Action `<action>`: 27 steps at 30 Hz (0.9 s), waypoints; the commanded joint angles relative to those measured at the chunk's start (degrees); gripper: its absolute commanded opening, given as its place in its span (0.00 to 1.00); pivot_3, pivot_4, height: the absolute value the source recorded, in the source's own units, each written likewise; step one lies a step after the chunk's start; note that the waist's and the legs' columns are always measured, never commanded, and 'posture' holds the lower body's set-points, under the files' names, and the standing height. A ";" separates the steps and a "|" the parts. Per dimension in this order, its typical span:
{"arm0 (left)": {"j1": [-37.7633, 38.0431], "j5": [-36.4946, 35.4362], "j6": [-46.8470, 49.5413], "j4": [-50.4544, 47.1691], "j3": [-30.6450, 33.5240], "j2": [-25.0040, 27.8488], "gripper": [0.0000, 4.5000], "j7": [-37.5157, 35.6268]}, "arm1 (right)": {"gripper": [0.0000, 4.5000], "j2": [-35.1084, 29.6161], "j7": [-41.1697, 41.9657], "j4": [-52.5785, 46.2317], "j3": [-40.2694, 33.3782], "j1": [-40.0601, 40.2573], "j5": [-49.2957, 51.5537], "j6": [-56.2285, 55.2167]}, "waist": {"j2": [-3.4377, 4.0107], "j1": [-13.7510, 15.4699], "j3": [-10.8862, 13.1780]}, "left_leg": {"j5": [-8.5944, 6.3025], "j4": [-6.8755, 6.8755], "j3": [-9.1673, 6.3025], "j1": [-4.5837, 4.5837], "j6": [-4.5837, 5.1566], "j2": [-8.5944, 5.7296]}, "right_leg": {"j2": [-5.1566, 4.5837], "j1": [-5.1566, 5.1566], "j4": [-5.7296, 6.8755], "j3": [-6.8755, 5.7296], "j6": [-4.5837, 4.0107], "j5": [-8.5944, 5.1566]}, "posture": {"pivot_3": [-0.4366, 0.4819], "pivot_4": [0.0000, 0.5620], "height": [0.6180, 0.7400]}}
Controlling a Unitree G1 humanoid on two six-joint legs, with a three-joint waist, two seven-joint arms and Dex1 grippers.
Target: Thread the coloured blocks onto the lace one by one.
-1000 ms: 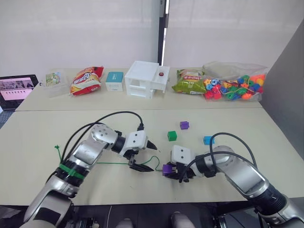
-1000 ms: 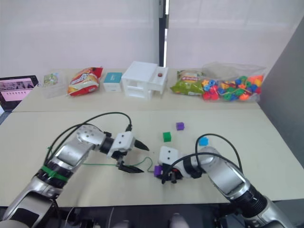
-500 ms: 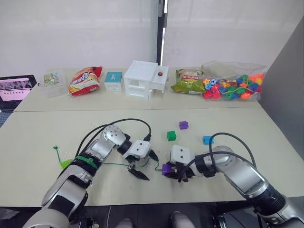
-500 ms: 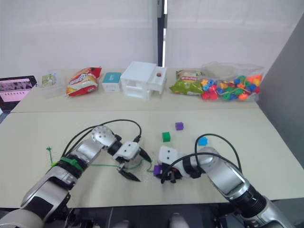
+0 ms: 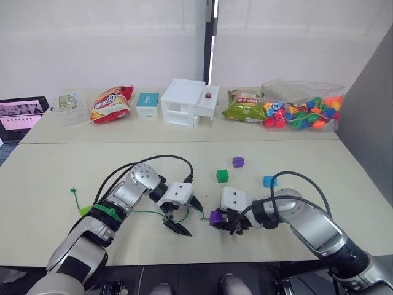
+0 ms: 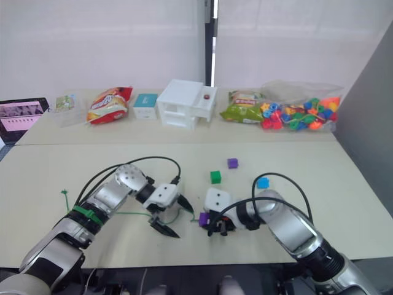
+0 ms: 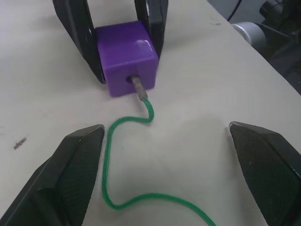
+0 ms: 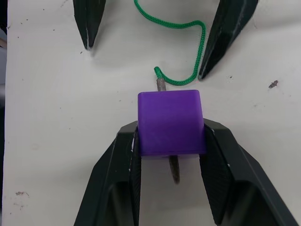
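OK, your right gripper (image 8: 170,141) is clamping a purple block (image 8: 170,122) between both fingers, low on the table (image 5: 49,178) at about 6 o'clock in the head views. The lace's (image 7: 113,155) stiff grey tip (image 8: 174,170) is sitting right through the block's hole: you're seeing it poking out on the gripper side in the right wrist view, and the green cord is leaving the other face and curling across the tabletop.

Your left gripper (image 7: 164,160) is hanging wide open just beside that block, at its 9 o'clock in the head views, gripping nothing. The lace is lying loose between its two fingers. From there the cord is running on toward 9 o'clock under the left arm, and its far end (image 5: 73,192) is resting near the table's left side.

Other blocks are sitting free on the table:
- dark green block (image 5: 222,176) at 12 o'clock from the held one, near it
- second purple block (image 5: 238,161) just beyond the green one, apart from it
- blue block (image 5: 269,181) at about 2 o'clock from the held one, beside the right arm's cable

Along the far edge at 12 o'clock you're getting a bag of mixed beads (image 5: 304,112), a white box (image 5: 187,102) and a red snack bag (image 5: 110,103).
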 commanded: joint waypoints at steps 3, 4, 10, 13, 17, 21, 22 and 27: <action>1.05 2.37 0.35 -0.44 -0.06 0.02 0.86 -0.33 | 0.27 0.01 -0.63 -2.11 -1.48 0.28 0.79 0.49 | 0.00 0.01 0.00 | 0.00 0.00 0.00 0.01 0.00 0.00 | 0.00 0.00 0.00 0.00 0.00 0.00 | 0.48 0.27 1.00; 1.21 2.27 0.46 -0.67 -0.07 0.07 0.80 -0.68 | 0.27 -0.04 -0.64 -2.15 -1.50 0.32 0.81 0.53 | 0.00 0.00 0.00 | 0.00 0.00 0.00 0.00 0.00 0.00 | 0.00 0.00 0.00 0.00 0.00 0.00 | 0.48 0.27 1.00; 1.91 2.28 0.34 -1.38 0.62 -0.38 0.37 -0.40 | 0.27 -0.31 -0.82 -2.55 -1.68 0.68 1.01 0.80 | 0.00 -0.08 0.00 | 0.00 -0.01 0.00 0.01 0.00 0.00 | 0.00 -0.01 0.01 0.00 0.00 0.00 | 0.48 0.27 1.00; 2.04 2.90 0.24 -1.53 0.83 -0.89 0.14 0.71 | 0.27 -0.33 -0.85 -2.68 -1.72 0.78 1.09 0.92 | 0.00 -0.03 0.00 | 0.00 -0.01 0.00 0.01 0.00 0.00 | 0.00 0.00 0.01 0.00 0.00 0.00 | 0.48 0.27 1.00; 1.94 3.45 1.35 -1.90 1.30 -2.09 0.00 2.16 | 0.27 -0.10 -0.89 -2.67 -1.61 0.74 1.06 1.08 | 0.00 0.00 0.00 | 0.00 -0.01 0.00 0.01 0.00 0.00 | 0.00 0.00 0.00 0.00 0.00 0.00 | 0.48 0.27 1.00; 2.02 3.77 2.09 -2.39 1.53 -2.40 0.00 2.79 | 0.27 0.02 -0.86 -2.72 -1.53 0.63 1.04 1.30 | 0.00 0.01 0.00 | 0.00 0.00 0.00 0.01 0.00 0.00 | 0.00 0.02 0.00 0.00 0.00 0.00 | 0.48 0.27 1.00; 2.13 3.72 2.43 -2.76 1.55 -2.36 0.00 2.79 | 0.27 0.01 -0.86 -2.75 -1.53 0.64 1.03 1.32 | 0.00 0.02 0.00 | 0.00 0.00 0.00 0.01 0.00 0.00 | 0.00 0.02 0.00 0.00 0.00 0.00 | 0.48 0.27 1.00; 2.54 3.66 3.45 -4.10 1.68 -2.00 0.00 2.82 | 0.27 -0.05 -0.82 -2.77 -1.52 0.71 1.01 1.30 | 0.00 0.02 0.00 | 0.00 0.00 0.00 0.01 0.00 0.00 | 0.00 0.02 0.00 0.00 0.00 0.00 | 0.48 0.27 1.00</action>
